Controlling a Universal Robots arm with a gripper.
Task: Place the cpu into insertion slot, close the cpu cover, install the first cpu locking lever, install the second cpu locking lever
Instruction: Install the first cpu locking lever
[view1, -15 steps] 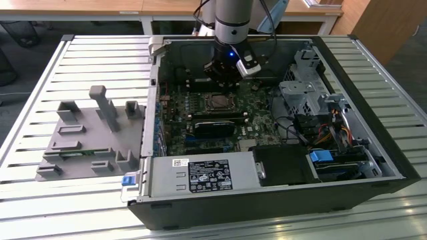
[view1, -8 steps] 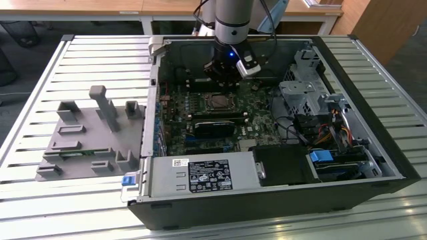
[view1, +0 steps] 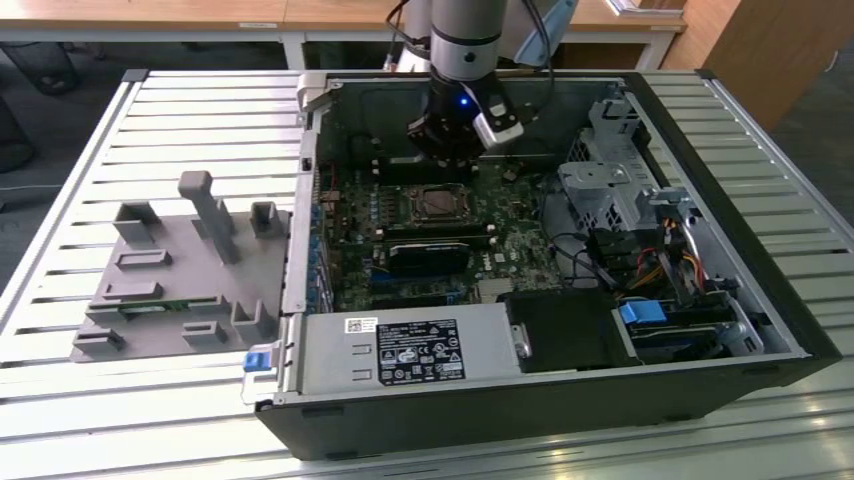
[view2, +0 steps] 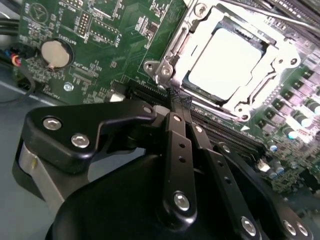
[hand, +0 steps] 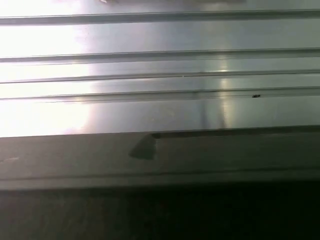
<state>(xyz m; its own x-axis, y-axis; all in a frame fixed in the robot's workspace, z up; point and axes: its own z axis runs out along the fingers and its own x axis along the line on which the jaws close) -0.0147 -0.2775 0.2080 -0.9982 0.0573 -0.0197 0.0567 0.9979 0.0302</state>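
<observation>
1. Gripper hangs low inside the open computer case, over the motherboard, just at the edge of the CPU socket; in the second wrist view the two black fingers sit pressed together with nothing between them, tips dark and just short of the socket frame
2. CPU lies flat in the insertion slot right ahead of the fingertips, pale metal top facing up and glaring under the light; seated as far as I can judge
3. CPU cover is down around the chip as a silver frame with the cut-out showing the chip top; in the exterior view the socket sits just below the gripper, towards the camera
4. Thin wire lever runs along the far side of the socket from the fingers; can't tell if it is latched. A second lever can be made out clearly near the fingertips
5. Handling judgement: chip is light, stiff, fragile, smooth top is slippery, so take it by opposite edges only. Cover is thin stiff sheet, hinged, push on the frame not the chip. Levers look springy wire, best pressed at the free hooked end, likely to slip off narrow fingertips
6. First wrist view shows slatted metal table and a dark case edge
7. Beside the case, well away from the gripper, a grey fixture block rests on the table; power supply sits at the case's near end
</observation>
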